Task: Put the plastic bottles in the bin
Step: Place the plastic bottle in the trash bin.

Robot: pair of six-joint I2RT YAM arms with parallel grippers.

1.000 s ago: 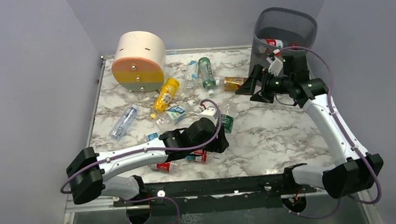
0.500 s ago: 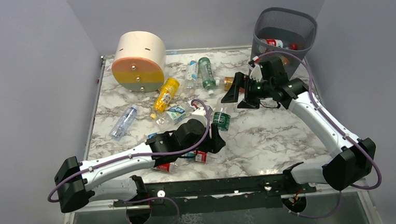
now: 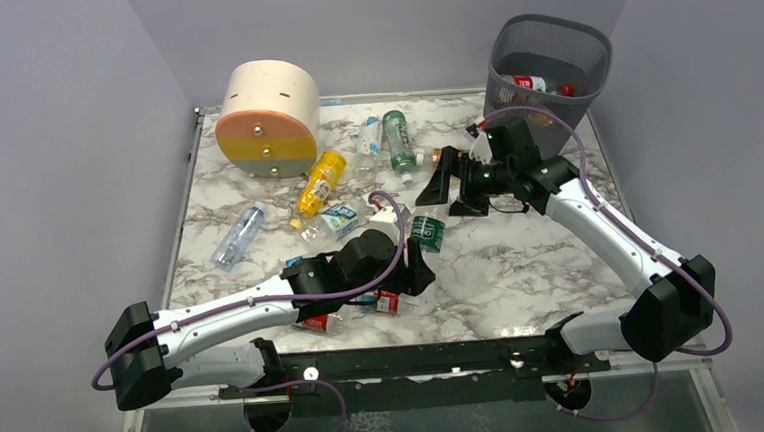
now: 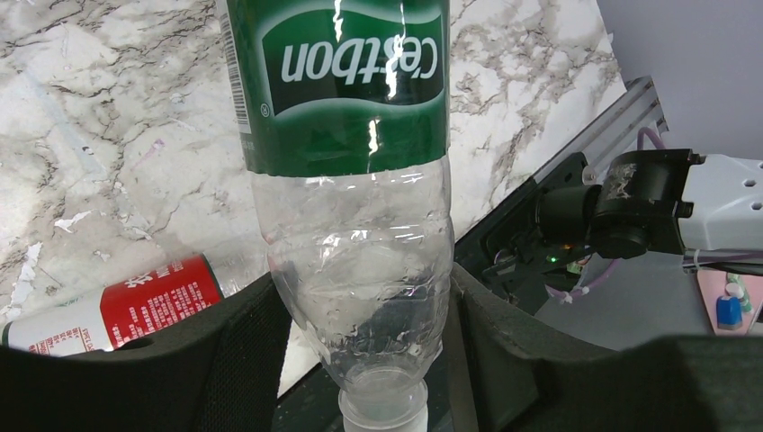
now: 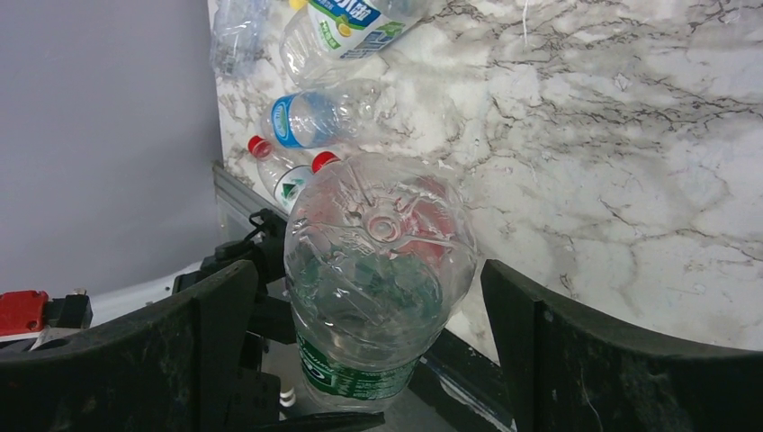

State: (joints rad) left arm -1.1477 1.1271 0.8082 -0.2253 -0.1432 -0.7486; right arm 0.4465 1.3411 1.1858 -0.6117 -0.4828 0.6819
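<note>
My left gripper (image 3: 413, 266) is shut on the neck end of a clear bottle with a green label (image 3: 425, 230) and holds it off the table, base pointing away. In the left wrist view this bottle (image 4: 351, 162) fills the space between the fingers (image 4: 243, 351). My right gripper (image 3: 444, 184) is open just beyond the bottle's base. In the right wrist view the base (image 5: 378, 234) sits between the spread fingers (image 5: 540, 324) with a gap on each side. The dark mesh bin (image 3: 582, 48) stands at the back right with bottles (image 3: 530, 84) inside.
Loose bottles lie on the marble table: orange (image 3: 320, 182), green (image 3: 398, 140), clear (image 3: 368, 137), blue-labelled (image 3: 239, 235), and red-labelled (image 3: 385, 302) under my left arm. A round beige-orange-yellow drawer unit (image 3: 267, 120) stands at the back left.
My right arm swung left, away from the bin, to the base of the held bottle. My left arm first raised the bottle a little, then stayed still.
</note>
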